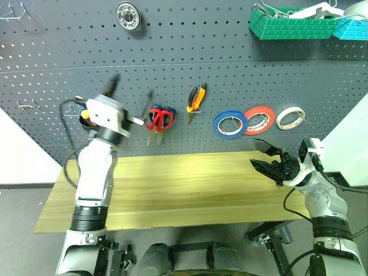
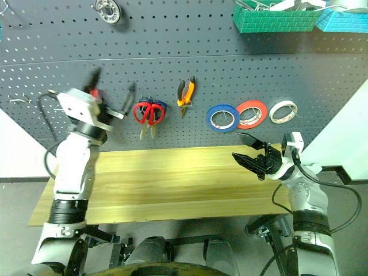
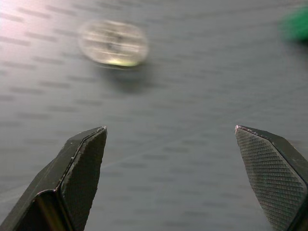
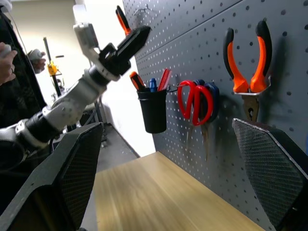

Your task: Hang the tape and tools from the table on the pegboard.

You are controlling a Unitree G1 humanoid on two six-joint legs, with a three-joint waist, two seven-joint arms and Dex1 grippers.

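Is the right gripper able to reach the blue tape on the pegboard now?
Probably yes: the right gripper is open and holds nothing, and the blue tape hangs just above it on the pegboard, nothing between them.

The light wooden table point(image 1: 190, 190) stands against the pegboard point(image 1: 190, 75).

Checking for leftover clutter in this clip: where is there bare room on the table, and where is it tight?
The table is bare from edge to edge; only the right gripper hangs over its right end. The crowding is on the pegboard just above: black cup, red-handled scissors, pliers and three tape rolls, starting with the blue tape.
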